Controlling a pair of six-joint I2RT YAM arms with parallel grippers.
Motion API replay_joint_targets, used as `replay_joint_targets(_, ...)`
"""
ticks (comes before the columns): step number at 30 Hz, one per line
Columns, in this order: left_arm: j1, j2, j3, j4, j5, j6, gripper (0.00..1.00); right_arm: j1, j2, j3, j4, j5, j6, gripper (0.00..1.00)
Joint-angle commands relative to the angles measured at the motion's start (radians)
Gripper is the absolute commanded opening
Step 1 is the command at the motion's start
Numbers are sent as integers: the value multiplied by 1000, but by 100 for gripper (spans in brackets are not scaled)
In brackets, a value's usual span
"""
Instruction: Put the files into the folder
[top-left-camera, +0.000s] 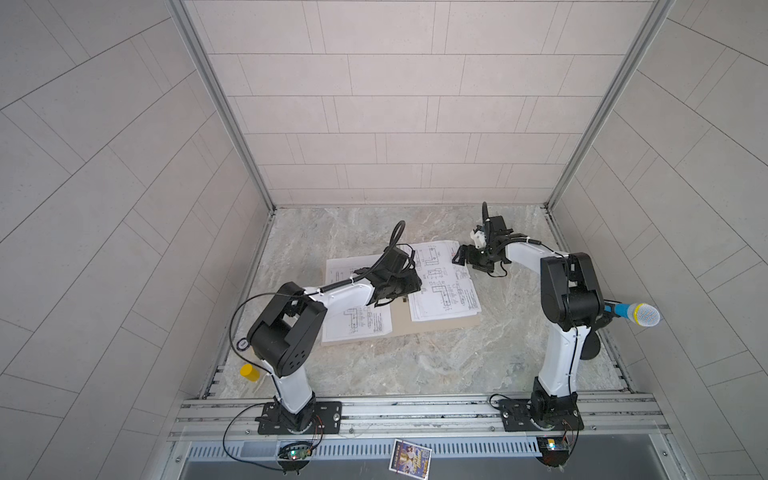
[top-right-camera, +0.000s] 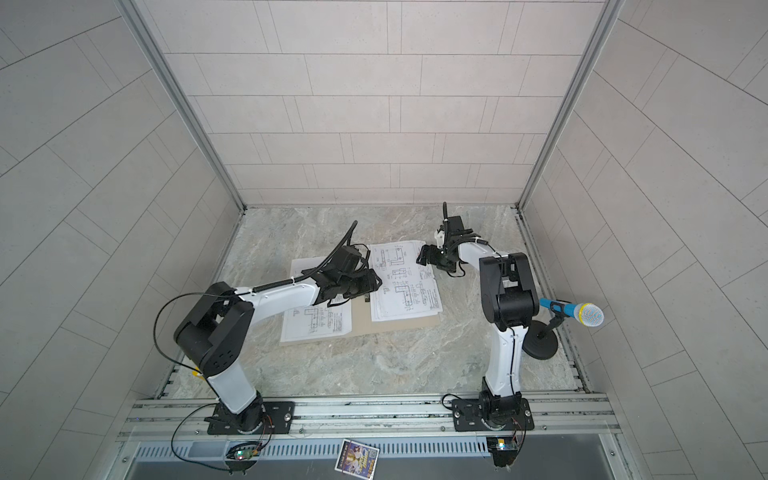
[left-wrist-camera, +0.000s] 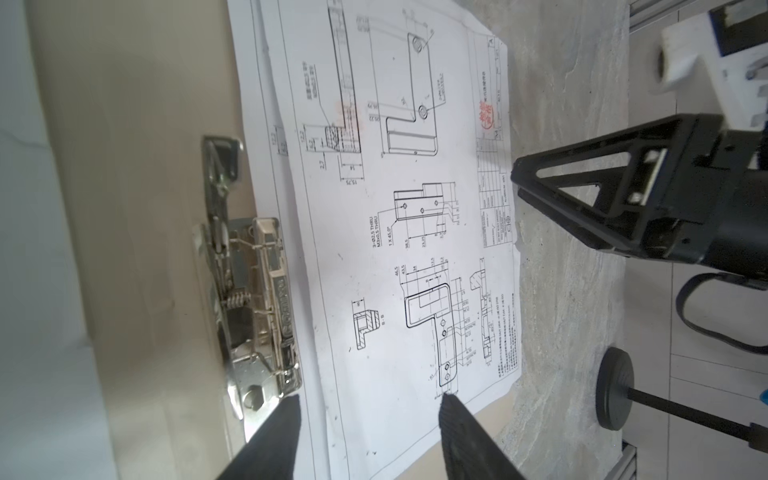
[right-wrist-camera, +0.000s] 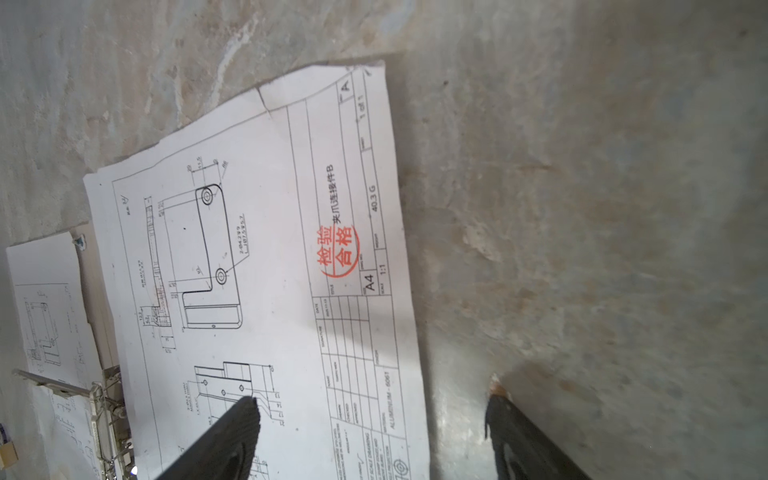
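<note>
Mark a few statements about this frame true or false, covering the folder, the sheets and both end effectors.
1. The folder lies open on the table. True.
2. Sheets lie on both halves of the folder. True.
3. The right end effector grips a sheet. False: it is open, holding nothing.
4. The microphone lies on the sheets. False: it stands at the table's right side, apart from the folder.
5. The left end effector is open, near the metal clip. True.

arms (top-left-camera: 345, 293): white shells | joints (top-left-camera: 286, 328): black | cables (top-left-camera: 394, 237): black | bases (top-left-camera: 328, 415): black plates
</note>
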Motion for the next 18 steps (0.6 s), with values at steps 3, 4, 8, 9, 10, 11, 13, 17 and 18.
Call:
replay_joint_targets(3, 8, -112, 79, -146, -63, 72, 63, 12, 60, 12, -75, 22, -17, 87)
replay_joint_targets(4, 14, -121, 80, -149, -65, 72, 63, 15, 60, 13, -72, 20, -15, 87)
replay_joint_targets(8, 75, -139, 41, -136, -52, 73, 63, 27, 65, 19, -67, 5, -7, 87)
replay_joint_targets(9, 97, -139, 31, -136, -38, 86, 63, 28, 67, 19, -66, -3, -4, 86)
replay_joint_targets(10, 121, -140, 20, -136, -22, 105, 63, 33, 67, 19, -64, -7, -3, 86)
replay_joint_targets(11, 141, -141, 10, -131, -9, 116, 63, 35, 67, 19, -62, -8, -2, 86)
replay_joint_targets(13, 167, -142, -4, -129, -12, 142, 63, 44, 69, 23, -60, -8, 0, 86)
replay_joint_targets(17, 210, -123, -4, -121, 12, 179, 63, 59, 70, 35, -66, -14, 0, 86)
replay_joint_targets(18, 218, -117, -3, -114, 23, 181, 63, 61, 69, 37, -66, -14, 0, 86)
